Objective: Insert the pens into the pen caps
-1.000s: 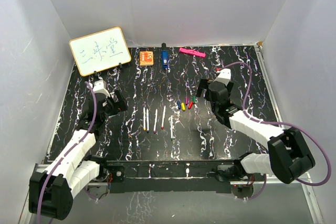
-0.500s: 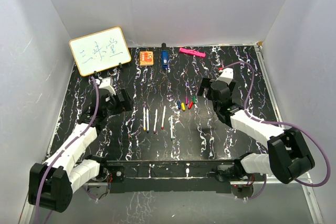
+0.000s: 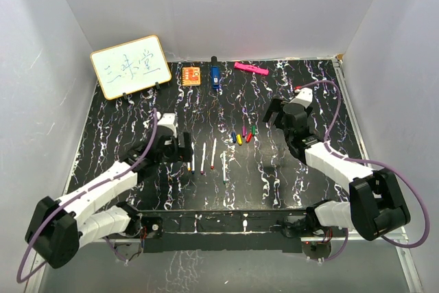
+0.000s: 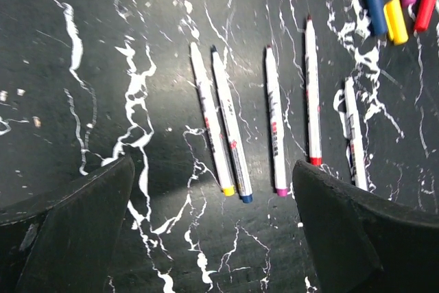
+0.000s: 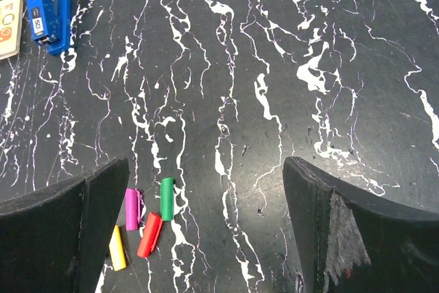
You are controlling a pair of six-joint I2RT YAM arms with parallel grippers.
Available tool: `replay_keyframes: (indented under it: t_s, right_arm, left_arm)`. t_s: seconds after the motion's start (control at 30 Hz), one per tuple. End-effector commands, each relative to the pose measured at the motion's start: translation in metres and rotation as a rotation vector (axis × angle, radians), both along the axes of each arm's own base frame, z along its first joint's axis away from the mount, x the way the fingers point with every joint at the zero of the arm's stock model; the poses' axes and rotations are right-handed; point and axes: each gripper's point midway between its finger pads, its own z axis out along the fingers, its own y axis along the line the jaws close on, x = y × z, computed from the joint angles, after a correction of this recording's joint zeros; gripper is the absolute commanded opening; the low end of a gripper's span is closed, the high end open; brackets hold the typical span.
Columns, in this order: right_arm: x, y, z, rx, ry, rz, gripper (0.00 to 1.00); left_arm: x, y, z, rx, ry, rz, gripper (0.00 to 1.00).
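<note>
Several white-barrelled pens [image 3: 206,156] lie side by side mid-table; the left wrist view shows their yellow [image 4: 211,120], blue [image 4: 231,125], purple [image 4: 274,121] and red [image 4: 313,94] ends. My left gripper [image 3: 182,151] [image 4: 212,186] hovers open by the leftmost pens, holding nothing. The pen caps [image 3: 243,133] sit in a loose cluster right of the pens: green [image 5: 167,198], purple [image 5: 132,208], red [image 5: 149,234], yellow [image 5: 117,248]. A blue cap [image 4: 375,10] shows in the left wrist view. My right gripper [image 3: 278,117] [image 5: 206,169] is open and empty, just right of the caps.
At the back of the black marbled table stand a whiteboard [image 3: 130,66], an orange square [image 3: 191,75], a blue block [image 3: 215,75] [image 5: 48,8] and a pink bar [image 3: 250,68]. White walls enclose the table on three sides.
My left arm has swung right from the table's left side to the pens. My right gripper has drifted slightly right and back from the caps. No object has moved.
</note>
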Motion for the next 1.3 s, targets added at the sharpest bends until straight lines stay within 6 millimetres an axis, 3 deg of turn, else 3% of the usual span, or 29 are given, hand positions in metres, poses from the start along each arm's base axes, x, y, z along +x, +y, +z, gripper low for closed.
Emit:
replay_keyframes:
  t_s: [0.0,0.23,0.37,0.43,0.47,0.63,0.67,0.83,0.97,1.07,1.27]
  right_arm:
    - [0.008,0.002,0.036,0.076,-0.111,0.005,0.93]
    - [0.004,-0.014,0.039,0.151,-0.141,-0.015,0.94]
    - [0.003,-0.016,0.039,0.198,-0.154,-0.001,0.94]
    - [0.004,-0.015,0.04,0.203,-0.156,0.005,0.94]
    - [0.004,-0.014,0.041,0.204,-0.158,0.008,0.94]
    - [0.004,-0.014,0.041,0.204,-0.158,0.015,0.94]
    - [0.004,-0.014,0.04,0.203,-0.155,0.015,0.94]
    - [0.003,-0.013,0.04,0.204,-0.158,0.021,0.93]
    - [0.003,-0.013,0.04,0.204,-0.157,0.022,0.92]
    - [0.004,-0.013,0.038,0.199,-0.151,0.023,0.91]
    - [0.004,-0.015,0.041,0.174,-0.157,0.024,0.91]
  left_arm:
    - [0.007,-0.005,-0.001,0.044,-0.02,0.023,0.99]
    - [0.01,0.001,-0.002,0.085,-0.024,0.042,0.98]
    - [0.01,-0.006,-0.007,0.075,-0.005,0.012,0.93]
    - [0.011,-0.002,-0.011,0.07,0.021,0.05,0.83]
    - [0.011,-0.002,-0.013,0.063,0.034,0.045,0.82]
    - [0.017,-0.003,-0.013,0.039,0.057,0.031,0.88]
    - [0.019,-0.001,-0.012,0.046,0.052,0.036,0.97]
    - [0.026,0.018,-0.012,0.152,0.066,0.127,0.96]
    - [0.03,0.021,-0.017,0.193,0.101,0.151,0.9]
    - [0.03,0.011,-0.02,0.158,0.121,0.126,0.65]
    - [0.022,0.008,-0.027,0.186,0.218,0.103,0.63]
